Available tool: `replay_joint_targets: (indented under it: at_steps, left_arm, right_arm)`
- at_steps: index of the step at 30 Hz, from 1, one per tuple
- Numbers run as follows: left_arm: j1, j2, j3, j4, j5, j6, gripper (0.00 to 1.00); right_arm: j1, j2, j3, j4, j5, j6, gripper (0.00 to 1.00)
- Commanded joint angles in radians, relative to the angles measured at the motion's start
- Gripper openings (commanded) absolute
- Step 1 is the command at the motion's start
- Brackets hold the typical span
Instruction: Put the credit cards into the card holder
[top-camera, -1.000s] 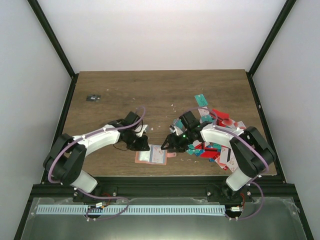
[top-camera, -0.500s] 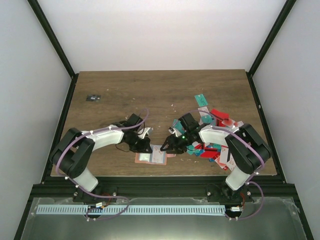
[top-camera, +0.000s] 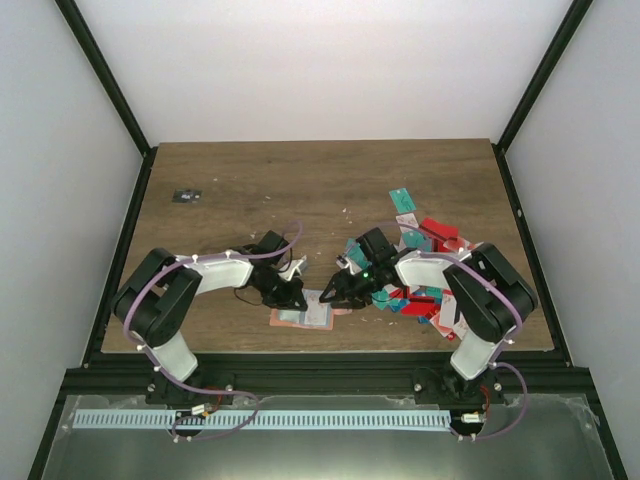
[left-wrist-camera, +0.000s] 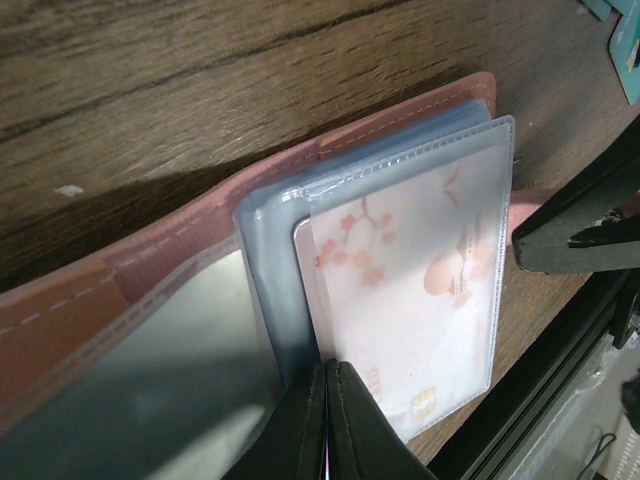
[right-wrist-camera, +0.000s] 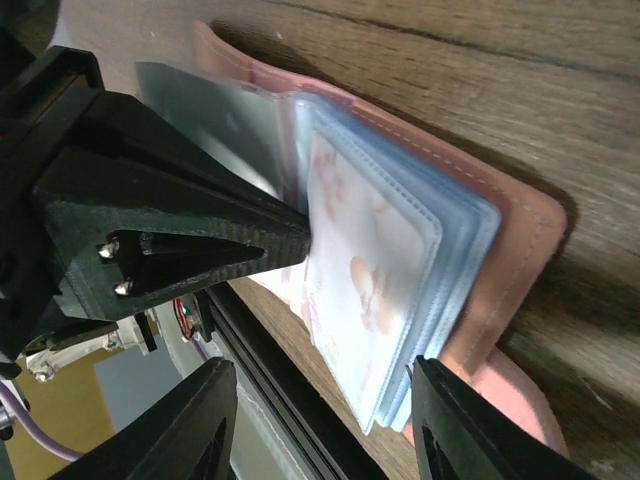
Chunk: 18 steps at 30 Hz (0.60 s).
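The salmon-pink card holder (top-camera: 303, 316) lies open near the table's front edge. Its clear blue-grey sleeves (left-wrist-camera: 275, 290) are fanned up, and a white-pink card (left-wrist-camera: 420, 290) sits in the top one. My left gripper (left-wrist-camera: 328, 375) is shut, its tips pressed at the inner edge of that sleeve by the fold. My right gripper (right-wrist-camera: 325, 420) is open, and its fingers (right-wrist-camera: 460, 420) straddle the free edge of the sleeve stack (right-wrist-camera: 440, 260) without touching it. The loose credit cards (top-camera: 432, 272), teal, red and white-pink, lie heaped to the right of the holder.
A small dark object (top-camera: 186, 196) lies at the far left of the table. The black frame rail (top-camera: 320, 372) runs just below the holder. Both arms (top-camera: 215, 272) meet over the holder, close together.
My left gripper has closed fully and slid a little right onto the holder's sleeves, its elbow swinging right. My right gripper has narrowed slightly and stayed at the holder's right edge.
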Motion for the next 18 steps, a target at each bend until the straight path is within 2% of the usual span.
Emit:
replay_joint_targets:
  at_steps: [1,18]
  left_arm:
    - [-0.011,0.053,-0.017,-0.006,-0.044,0.032,0.04]
    - [-0.012,0.089,-0.004,0.001,-0.044,0.047,0.04]
  right_arm:
    - [0.004,0.026,-0.008,0.024,-0.014,0.006,0.50]
    - [0.005,0.066,0.029,0.019,-0.060,-0.018,0.49]
